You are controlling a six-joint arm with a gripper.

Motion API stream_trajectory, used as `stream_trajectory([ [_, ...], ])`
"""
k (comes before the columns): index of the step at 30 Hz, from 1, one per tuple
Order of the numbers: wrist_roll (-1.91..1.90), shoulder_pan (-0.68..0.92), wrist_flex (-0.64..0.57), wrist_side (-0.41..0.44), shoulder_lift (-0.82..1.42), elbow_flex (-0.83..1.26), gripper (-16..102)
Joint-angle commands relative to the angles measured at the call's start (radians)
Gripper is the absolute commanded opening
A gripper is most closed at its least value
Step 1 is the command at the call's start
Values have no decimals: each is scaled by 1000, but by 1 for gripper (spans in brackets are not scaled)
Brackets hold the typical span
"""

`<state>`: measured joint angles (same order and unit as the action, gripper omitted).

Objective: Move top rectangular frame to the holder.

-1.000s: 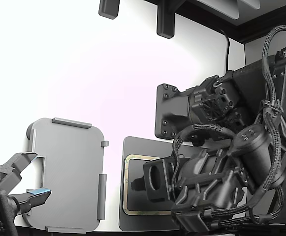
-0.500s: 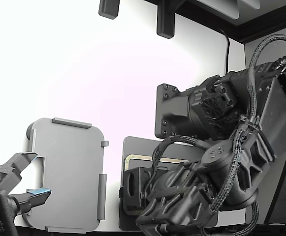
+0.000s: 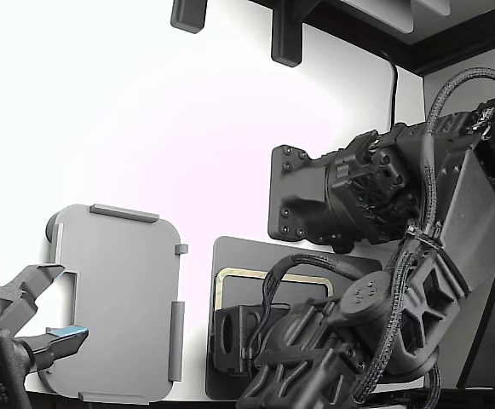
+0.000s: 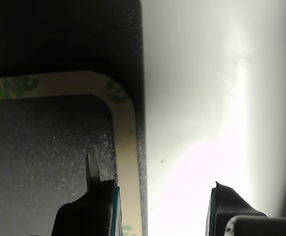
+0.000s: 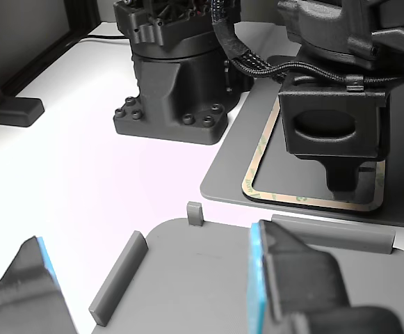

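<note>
Wrist view: pincer (image 4: 162,206) is spread wide, nothing between the tips. One fingertip (image 4: 91,209) sits over the dark grey mat (image 4: 44,162) inside the frame's opening, the other fingertip (image 4: 229,206) over bare white worktop (image 4: 206,98) past the mat's edge. The near edge of the top rectangular frame (image 4: 125,147) and the mat's edge fall in the gap between them. Cannot tell whether either tip touches anything.

Frame lies flat on the mat, rounded corner visible, greenish print on its pale band. In the other view the pincer's black housing (image 5: 334,129) hangs low over the frame's (image 5: 257,156) inner area, close to its long side facing the holder.

Exterior view: holder (image 3: 115,298) sits on the worktop to the exterior view's left of the mat (image 3: 230,256), apart from it, with nothing on it. A second arm's open gripper (image 3: 34,311) overlaps the holder's corner in the foreground. Arm base (image 3: 302,196) stands behind the mat.
</note>
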<state>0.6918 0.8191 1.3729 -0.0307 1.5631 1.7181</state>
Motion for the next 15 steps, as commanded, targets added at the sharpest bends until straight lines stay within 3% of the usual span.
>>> stream_trajectory([
  [1,-8,0,-3,5,12,-17,70],
  [15,-55,14,-98,21,37,107,60],
])
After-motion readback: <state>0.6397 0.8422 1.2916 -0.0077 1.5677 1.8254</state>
